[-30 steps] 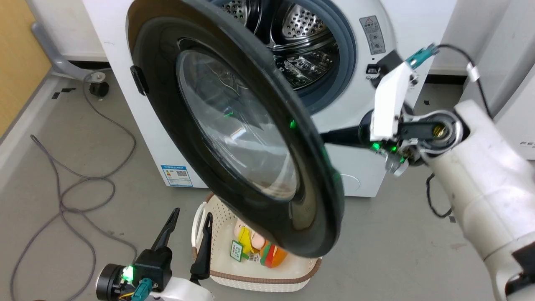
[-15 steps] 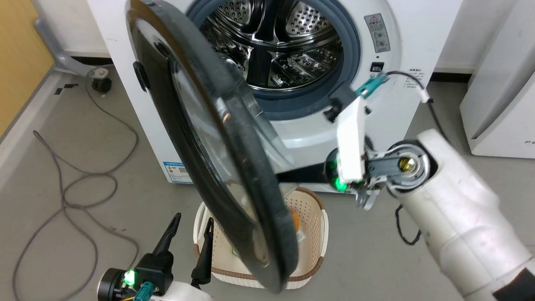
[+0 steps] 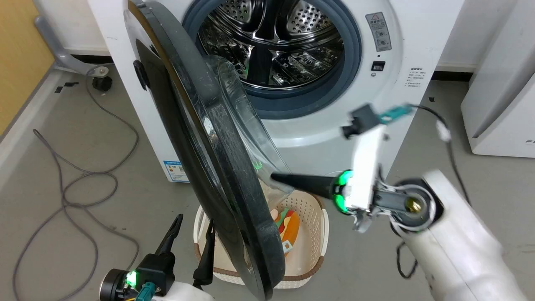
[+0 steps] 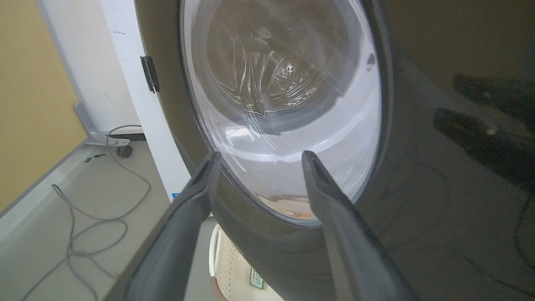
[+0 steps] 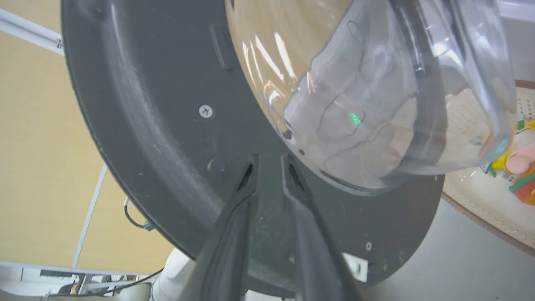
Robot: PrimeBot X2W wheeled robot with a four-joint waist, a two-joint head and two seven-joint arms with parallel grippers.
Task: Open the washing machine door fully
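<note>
The washing machine door (image 3: pixel 217 167) stands swung out from the white machine (image 3: pixel 393 83), nearly edge-on to the head view, its glass bowl (image 3: pixel 242 113) facing the drum. My right gripper (image 3: pixel 273 176) points left at the door's inner side, just below the bowl. In the right wrist view its tips (image 5: pixel 269 161) sit a slit apart, with nothing between them, against the dark inner face (image 5: pixel 146 125); contact cannot be told. My left gripper (image 3: pixel 195 220) is open low in front of the door's glossy outer face (image 4: pixel 418 188), fingers (image 4: pixel 211 167) spread before the window.
A cream basket (image 3: pixel 325 234) with toy food (image 3: pixel 288 228) sits on the floor under the door's lower edge. A grey cable (image 3: pixel 83 184) loops on the floor at left. Another white appliance (image 3: pixel 501 104) stands at right. The steel drum (image 3: pixel 276 46) is exposed.
The door has swung further out to the left, from facing the camera to nearly edge-on. My right gripper followed it left, and its fingers have parted slightly. The left gripper stayed put.
</note>
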